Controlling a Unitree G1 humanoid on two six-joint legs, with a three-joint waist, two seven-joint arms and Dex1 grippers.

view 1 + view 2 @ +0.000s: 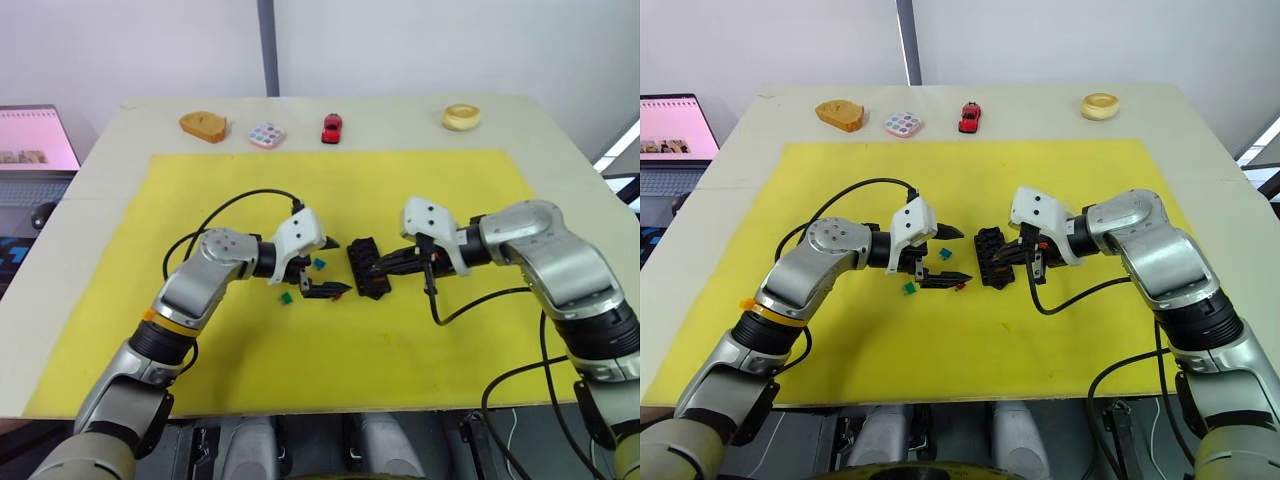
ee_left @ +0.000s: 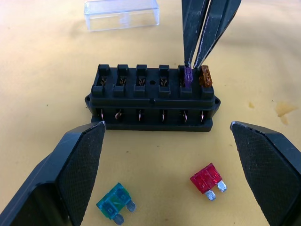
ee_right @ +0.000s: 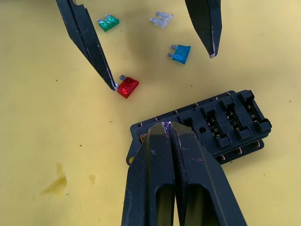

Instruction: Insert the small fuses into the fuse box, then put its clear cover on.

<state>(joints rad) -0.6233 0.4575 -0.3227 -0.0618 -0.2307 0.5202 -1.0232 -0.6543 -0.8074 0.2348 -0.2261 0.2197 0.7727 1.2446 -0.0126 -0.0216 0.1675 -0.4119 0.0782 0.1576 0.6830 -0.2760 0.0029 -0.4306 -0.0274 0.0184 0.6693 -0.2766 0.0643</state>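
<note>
The left pincer (image 1: 945, 257) hangs low over the yellow mat (image 1: 420, 340), its two black fingers spread wide apart and gripping nothing. One fingertip sits right beside the red fuse (image 3: 127, 87), which lies flat on the mat; contact cannot be confirmed. The green fuse (image 1: 285, 297) lies on the mat just beside this pincer on the near side. The teal fuse (image 2: 113, 205) lies between the spread fingers, and the pale grey fuse (image 3: 161, 20) lies close to it and to the green one.

The fuse box (image 2: 153, 99) sits on the mat at centre, between the two pincers. The amber fuse (image 2: 205, 76) stands seated in the end slot of its top row. In the slot next to it stands the purple fuse (image 2: 188, 76), with the right pincer (image 2: 194, 63) clamped on it, fingers pressed together on its upper edge. The four other slots in that row are unfilled.

The clear cover (image 2: 121, 14) lies on the mat on the far side of the box from the left pincer, apart from it.

Along the far edge of the desk (image 1: 1040, 110), off the mat, stand a brown block (image 1: 204, 126), a small round palette of coloured dots (image 1: 267, 135), a red toy car (image 1: 332, 128) and a pale yellow ring (image 1: 461, 117), each well apart from the others. A laptop (image 1: 30, 150) sits beyond the desk's left edge.
</note>
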